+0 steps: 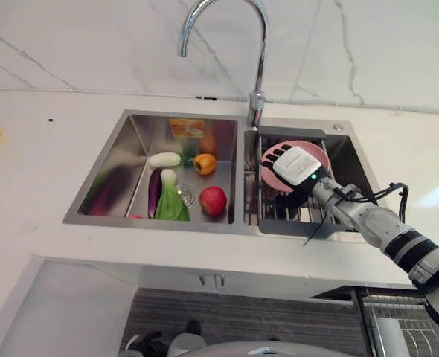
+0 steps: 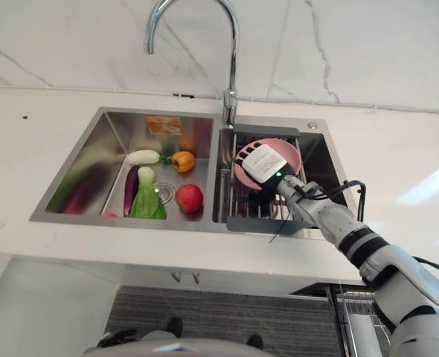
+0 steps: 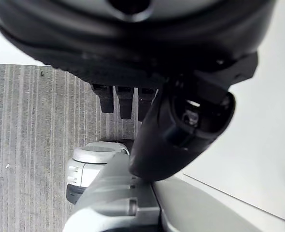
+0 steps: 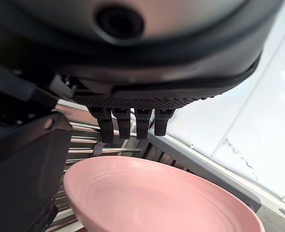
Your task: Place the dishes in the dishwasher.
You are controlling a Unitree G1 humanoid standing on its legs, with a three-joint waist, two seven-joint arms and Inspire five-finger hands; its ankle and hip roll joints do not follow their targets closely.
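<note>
A pink dish point(image 1: 268, 175) lies on a wire rack point(image 1: 279, 210) in the right basin of the sink point(image 1: 100, 195). My right hand point(image 1: 297, 166) hovers directly over it, its white back cover facing up. In the right wrist view the fingers point(image 4: 133, 123) hang straight beyond the dish's point(image 4: 157, 198) far rim, the thumb stands at its near side, and neither is closed on it. My left hand point(image 3: 181, 126) hangs low over a grey ribbed floor, fingers point(image 3: 125, 104) straight and holding nothing. The corner of a dishwasher rack point(image 1: 402, 321) shows at the lower right.
The left basin holds a red apple point(image 1: 213, 200), an orange pepper point(image 1: 204, 163), a purple eggplant point(image 1: 154, 191), a bok choy point(image 1: 171, 204) and a white vegetable point(image 1: 164, 158). A tall curved faucet point(image 1: 258, 74) rises behind the divider. White counter surrounds the sink.
</note>
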